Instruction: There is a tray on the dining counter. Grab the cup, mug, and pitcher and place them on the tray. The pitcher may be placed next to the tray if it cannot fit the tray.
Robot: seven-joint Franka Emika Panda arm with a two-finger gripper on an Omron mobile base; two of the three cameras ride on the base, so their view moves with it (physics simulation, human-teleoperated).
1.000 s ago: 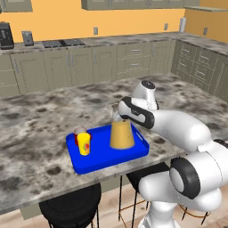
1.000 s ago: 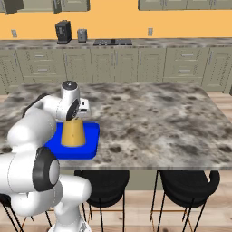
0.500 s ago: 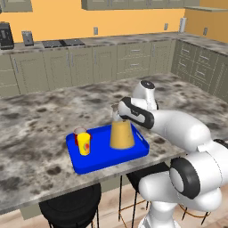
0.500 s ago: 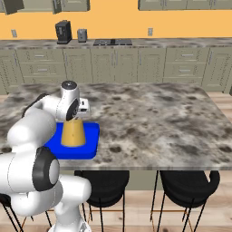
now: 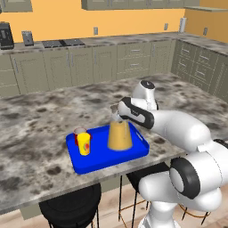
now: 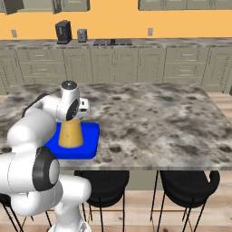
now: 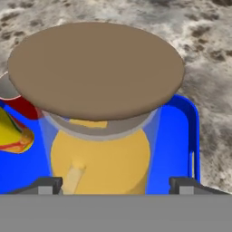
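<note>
the gripper (image 7: 116,183) hangs over the pitcher (image 5: 119,135), fingers spread wide either side, gripping nothing. the pitcher stands on the tray (image 5: 136,154) beside the cup (image 5: 84,144) and mug (image 5: 79,133), near the dining counter (image 5: 40,129) front edge.

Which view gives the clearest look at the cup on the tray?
The left base view: the whole yellow cup stands upright on the blue tray, just in front of the red mug. The hand view catches a yellow sliver at its left edge. In the right base view I cannot pick it out.
</note>
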